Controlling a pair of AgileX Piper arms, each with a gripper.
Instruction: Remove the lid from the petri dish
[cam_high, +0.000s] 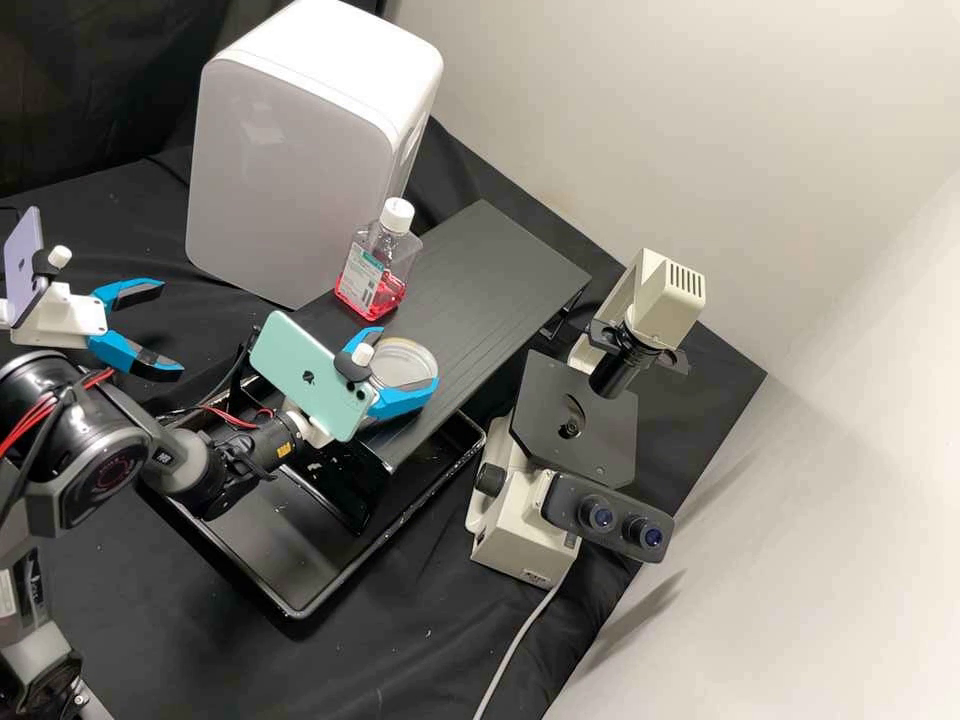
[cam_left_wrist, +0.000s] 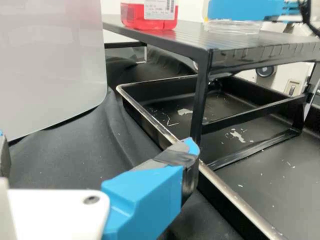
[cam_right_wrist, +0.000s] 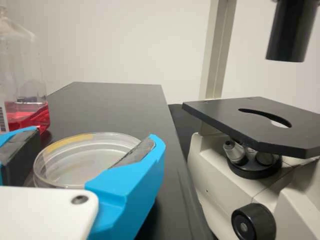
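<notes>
Nearest us, the black tray (cam_high: 300, 592) lies under the black shelf (cam_high: 490, 280). On the shelf's near end sits the petri dish (cam_high: 405, 362), with the right gripper (cam_high: 404, 360) nearly shut at its rim. Off to one side the left gripper (cam_high: 158, 328) hangs over the cloth, holding nothing. Just beyond the dish stands a flask (cam_high: 378, 265) of red liquid; the microscope (cam_high: 560, 470) crowds the shelf's far side, and the white box (cam_high: 290, 150) rises behind.

Two grippers are showing: the left gripper (cam_high: 165, 325) at nine o'clock, the right gripper (cam_high: 405, 360) near centre. One dish (cam_right_wrist: 82, 155), one flask (cam_high: 378, 262), one box (cam_high: 300, 140), one rack (cam_high: 490, 280), one tray (cam_high: 290, 545) and one microscope (cam_high: 575, 430) are sitting there.
</notes>
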